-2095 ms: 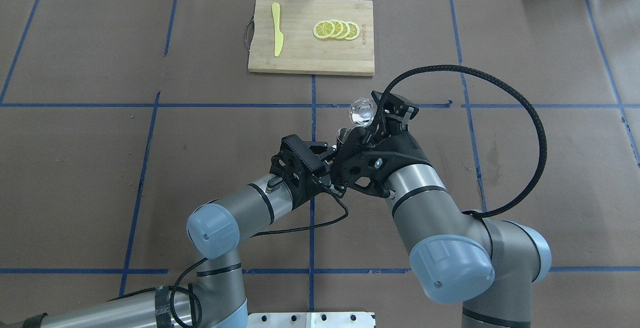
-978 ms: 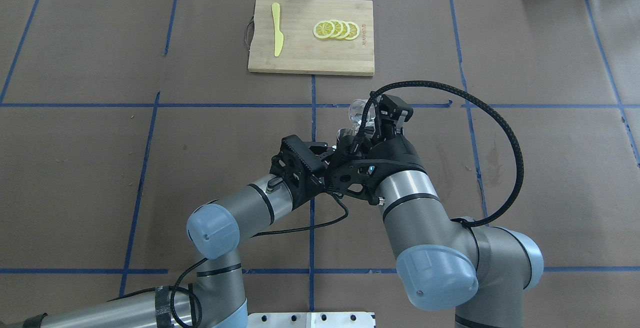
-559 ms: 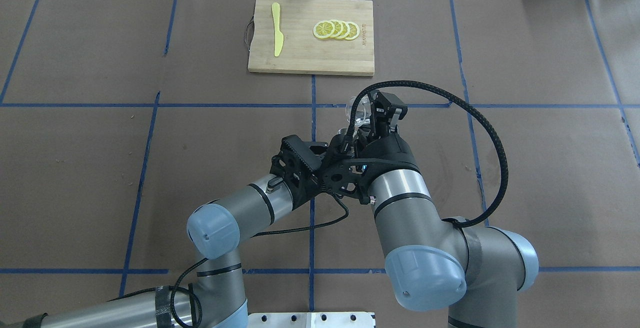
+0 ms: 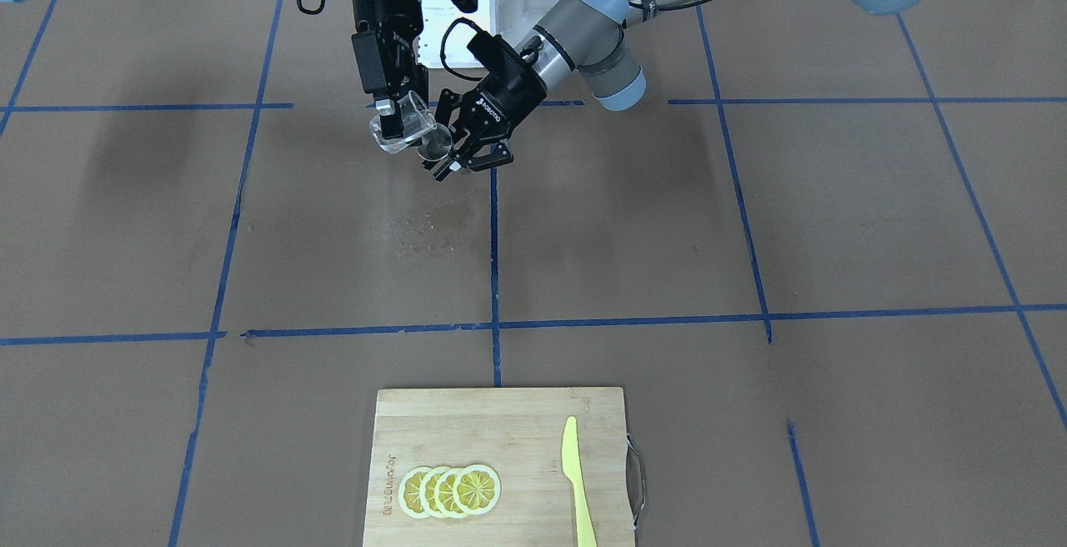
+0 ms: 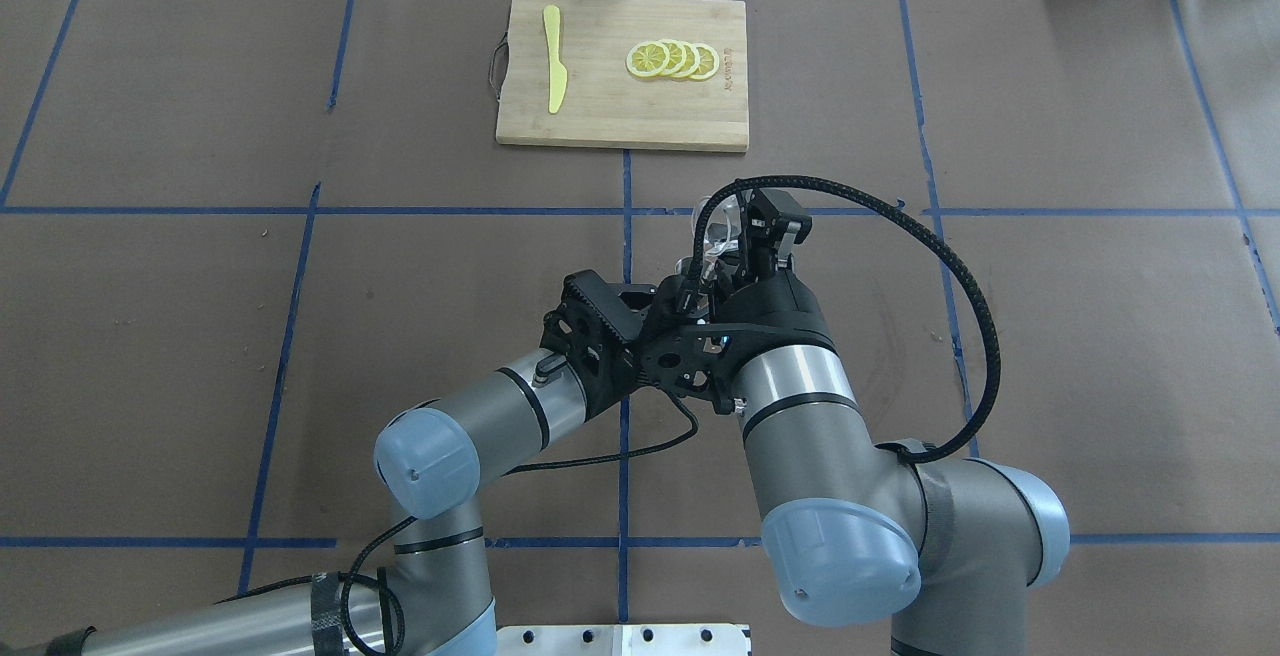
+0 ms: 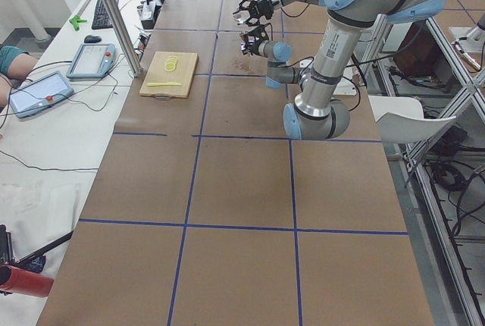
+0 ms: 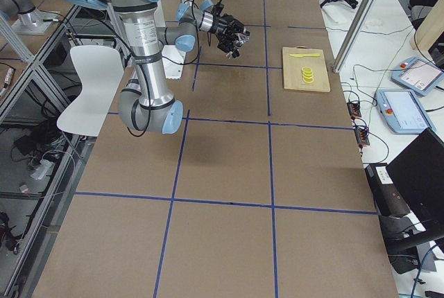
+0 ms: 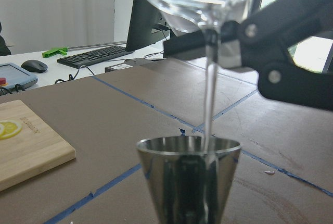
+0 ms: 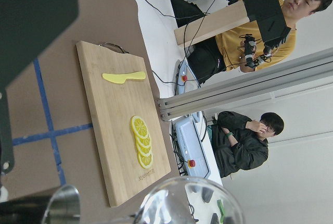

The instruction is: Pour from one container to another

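- The right gripper (image 4: 397, 117) is clamped on the clear glass cup (image 4: 406, 124) and holds it in the air, tipped steeply with its mouth down toward the other arm.
- The left gripper (image 4: 444, 152) grips the steel jigger (image 8: 188, 176) between its 2 fingers, upright and lifted off the table (image 5: 200, 336).
- In the left wrist view the cup's lip is directly above the jigger's open top, with a gap between them. A thin clear stream (image 8: 209, 99) falls from the lip into the upper cone.
- Both containers are near the middle of the table, close to the robot, just beside a blue tape line (the overhead view hides most of the jigger behind the right wrist).
- A darker stain (image 4: 433, 218) marks the brown cover a little beyond the grippers, on the side away from the robot.
- A wooden cutting board (image 5: 610, 111) lies at the far edge, well apart from both arms. It carries 4 overlapping lemon slices (image 5: 672, 59) and a yellow knife (image 5: 553, 58).
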Controlling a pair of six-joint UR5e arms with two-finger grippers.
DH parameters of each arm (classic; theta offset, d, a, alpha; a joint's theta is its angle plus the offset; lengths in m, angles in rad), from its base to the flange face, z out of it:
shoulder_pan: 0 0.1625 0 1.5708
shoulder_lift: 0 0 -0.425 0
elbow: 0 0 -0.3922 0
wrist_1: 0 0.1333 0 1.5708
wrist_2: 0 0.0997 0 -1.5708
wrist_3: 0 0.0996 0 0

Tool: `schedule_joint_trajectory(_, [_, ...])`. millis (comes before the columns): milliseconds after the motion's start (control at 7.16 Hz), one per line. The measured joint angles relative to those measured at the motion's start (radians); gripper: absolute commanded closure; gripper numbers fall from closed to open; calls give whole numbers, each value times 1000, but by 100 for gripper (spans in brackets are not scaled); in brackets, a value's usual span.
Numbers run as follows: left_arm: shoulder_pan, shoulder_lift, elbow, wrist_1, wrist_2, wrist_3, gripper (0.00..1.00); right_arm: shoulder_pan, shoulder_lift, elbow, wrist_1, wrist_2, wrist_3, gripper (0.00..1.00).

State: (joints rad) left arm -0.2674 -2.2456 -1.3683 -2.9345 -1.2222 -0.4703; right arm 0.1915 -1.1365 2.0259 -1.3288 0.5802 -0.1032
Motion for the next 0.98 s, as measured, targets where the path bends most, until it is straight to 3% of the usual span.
schedule_joint_trajectory(978, [2, 1, 0, 0, 1, 1, 100, -7, -2, -29, -1, -51, -40, 100])
